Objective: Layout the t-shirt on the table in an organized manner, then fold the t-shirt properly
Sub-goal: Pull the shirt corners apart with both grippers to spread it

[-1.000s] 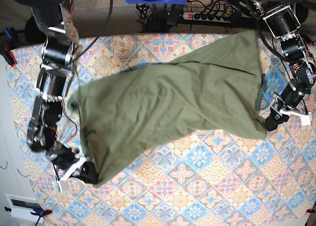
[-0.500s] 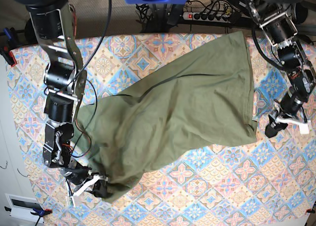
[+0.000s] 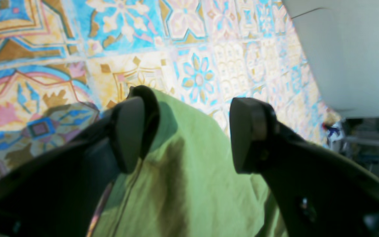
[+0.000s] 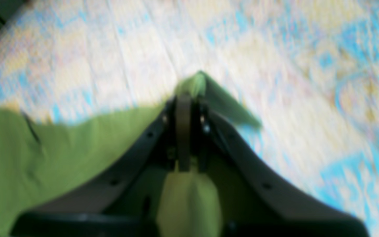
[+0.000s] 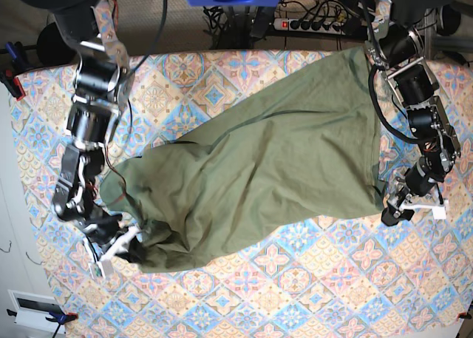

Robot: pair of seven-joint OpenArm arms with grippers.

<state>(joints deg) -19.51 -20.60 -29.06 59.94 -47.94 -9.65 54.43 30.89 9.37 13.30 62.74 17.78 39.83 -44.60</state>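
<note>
Left wrist view: the left hand (image 3: pixel 189 131) stands wide apart, its dark fingers (image 3: pixel 128 135) spread over a corner of the shirt (image 3: pixel 183 184), which lies loose on the patterned worktop (image 3: pixel 77 65) between them; nothing is pinched.

Right wrist view, blurred: the right hand (image 4: pixel 184 112) is pressed narrow on a fold of the shirt (image 4: pixel 61 144), a green tip poking out past the fingertips.

Base view: the shirt (image 5: pixel 273 175) sprawls crumpled across the worktop (image 5: pixel 310 293), from the far right corner toward the near left. The right hand (image 5: pixel 122 243) grips its near left edge; the left hand (image 5: pixel 392 214) sits at its right corner.
</note>
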